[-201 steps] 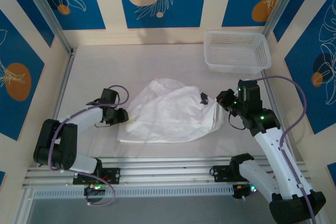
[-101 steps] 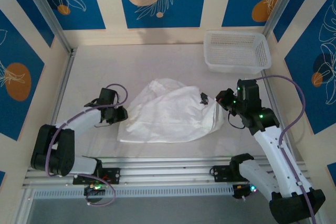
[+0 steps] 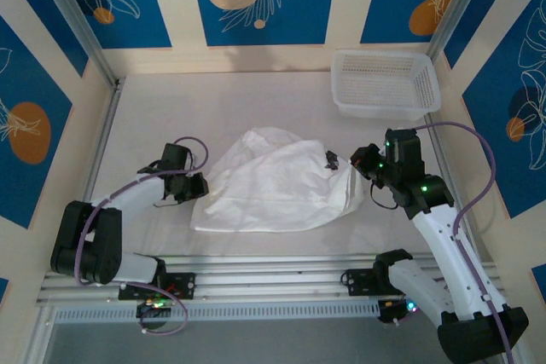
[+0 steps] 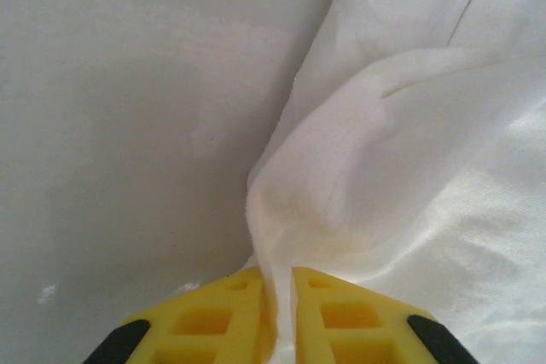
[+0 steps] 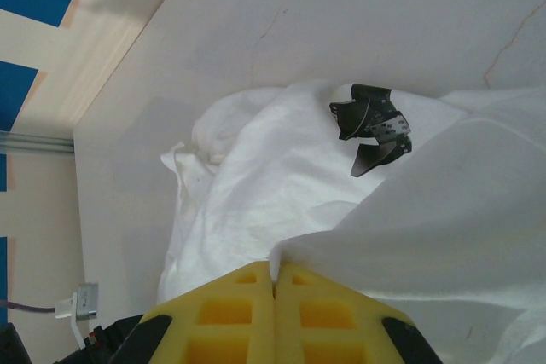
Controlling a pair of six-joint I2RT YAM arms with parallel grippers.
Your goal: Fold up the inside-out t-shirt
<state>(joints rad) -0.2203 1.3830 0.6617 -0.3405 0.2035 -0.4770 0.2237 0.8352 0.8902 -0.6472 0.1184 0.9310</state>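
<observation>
The white inside-out t-shirt (image 3: 277, 183) lies crumpled in the middle of the table, with a small dark neck tag (image 3: 330, 158) near its right side. My left gripper (image 3: 198, 187) is at the shirt's left edge, shut on a pinched fold of the t-shirt (image 4: 358, 168) between its yellow fingers (image 4: 213, 317). My right gripper (image 3: 358, 162) is at the shirt's right edge, shut on a raised edge of the t-shirt (image 5: 426, 219). The neck tag (image 5: 371, 125) lies just beyond that held edge.
A white mesh basket (image 3: 386, 83) stands at the back right of the white table (image 3: 213, 108). Aluminium rails (image 3: 256, 274) run along the near edge. Walls close in both sides.
My left gripper has closed further at the shirt's left edge. The right gripper has stayed in place, still holding the cloth.
</observation>
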